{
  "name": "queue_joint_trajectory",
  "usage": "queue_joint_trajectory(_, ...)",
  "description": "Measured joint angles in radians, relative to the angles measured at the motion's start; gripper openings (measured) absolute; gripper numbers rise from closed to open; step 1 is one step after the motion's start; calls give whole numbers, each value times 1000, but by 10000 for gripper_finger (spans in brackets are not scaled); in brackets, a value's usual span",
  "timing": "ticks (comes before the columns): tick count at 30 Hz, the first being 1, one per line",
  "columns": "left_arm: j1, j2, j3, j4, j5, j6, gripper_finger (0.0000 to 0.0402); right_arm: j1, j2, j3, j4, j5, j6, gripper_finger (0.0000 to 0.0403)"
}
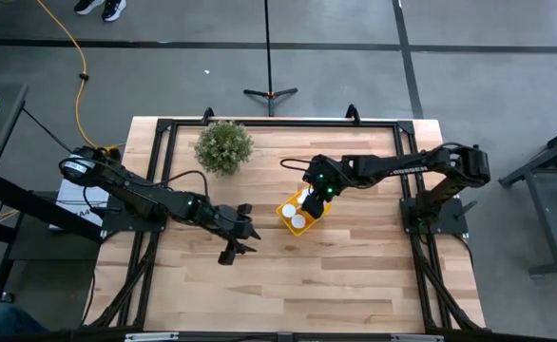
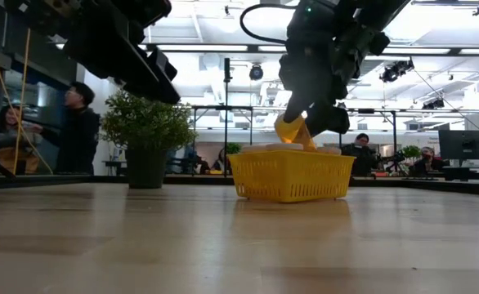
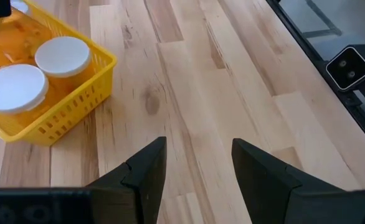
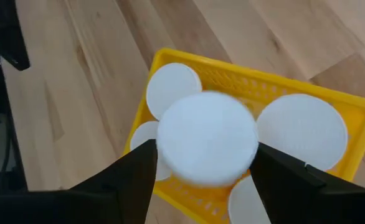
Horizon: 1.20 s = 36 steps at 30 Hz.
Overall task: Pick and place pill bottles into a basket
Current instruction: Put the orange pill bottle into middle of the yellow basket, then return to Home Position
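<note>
Right end effector (image 4: 201, 163) grips a pill bottle (image 4: 207, 138) above the basket (image 2: 290, 175); the left wrist view shows the left end effector (image 3: 198, 163) empty, fingers parted.

White-capped pill bottle (image 4: 206, 138) sits between the right gripper (image 4: 201, 171) fingers, above the basket (image 4: 357, 112). Other white caps (image 4: 302, 132) lie inside.

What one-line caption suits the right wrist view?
Right gripper holding a white-capped pill bottle above the yellow basket.

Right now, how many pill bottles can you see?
5 in the right wrist view: one between the right end effector's fingers above the basket, the held bottle; four caps in the basket below it. More may be hidden beneath.
</note>
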Motion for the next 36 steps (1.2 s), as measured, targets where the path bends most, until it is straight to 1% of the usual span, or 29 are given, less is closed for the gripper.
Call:
queue_joint_trajectory(8, 0, 0, 0, -5, 0, 0, 216, 0, 0, 0, -22, -35, 16, 263)
queue_joint_trajectory(12, 0, 0, 0, -4, 0, 0, 216, 0, 0, 0, -39, -72, 14, 264)
queue_joint_trajectory(19, 0, 0, 0, -4, -6, 0, 216, -16, -8, 6, -47, -67, 33, 264)
queue_joint_trajectory(21, 0, -10, 0, -8, -39, 7, 216, -19, -17, 21, -55, -12, 11, 264)
queue_joint_trajectory(23, 0, -25, 2, 0, -77, 16, 216, -13, -42, 40, -60, 70, -34, 264)
queue_joint_trajectory(27, 0, -83, 2, 11, -158, 13, 216, 34, -125, 56, -50, 281, -183, 264)
queue_joint_trajectory(29, 0, -113, 2, 35, -214, 7, 216, 84, -183, 32, 20, 391, -255, 264)
queue_joint_trajectory(30, 0, -127, -1, 49, -222, 16, 216, 112, -210, 6, 68, 437, -289, 264)
queue_joint_trajectory(32, 0, -159, -32, 132, -219, 54, 216, 161, -275, -64, 174, 506, -346, 264)
queue_joint_trajectory(36, 50, -220, -153, 356, -209, 107, 216, 211, -407, -297, 468, 595, -429, 264)
